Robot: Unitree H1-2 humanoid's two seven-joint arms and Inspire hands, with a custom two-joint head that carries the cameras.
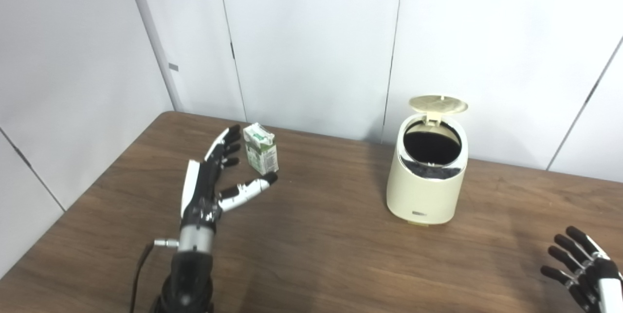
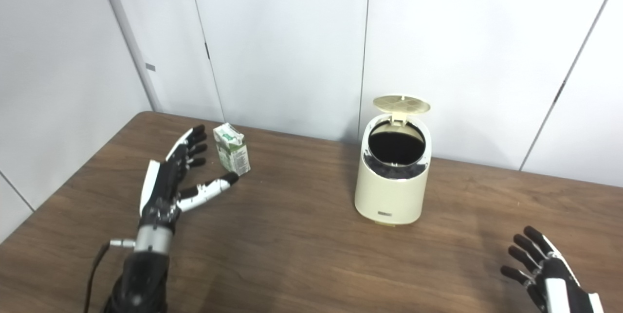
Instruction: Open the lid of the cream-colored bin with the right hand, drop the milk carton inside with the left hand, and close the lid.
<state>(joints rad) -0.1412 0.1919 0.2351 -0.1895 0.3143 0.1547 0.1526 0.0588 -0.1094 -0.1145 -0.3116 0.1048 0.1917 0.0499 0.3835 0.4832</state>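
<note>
The cream-colored bin (image 1: 427, 181) stands on the table right of centre, its round lid (image 1: 438, 104) tipped up and back, showing a dark inside. A small green-and-white milk carton (image 1: 261, 148) stands upright at the back left. My left hand (image 1: 214, 179) is open just in front and left of the carton, fingers reaching along its left side and thumb pointing at its base; nothing is held. My right hand (image 1: 584, 269) is open, fingers spread, low at the bottom right corner, well away from the bin.
The brown wooden table (image 1: 321, 249) ends at white wall panels behind the bin and carton. A cable (image 1: 138, 269) hangs by my left forearm.
</note>
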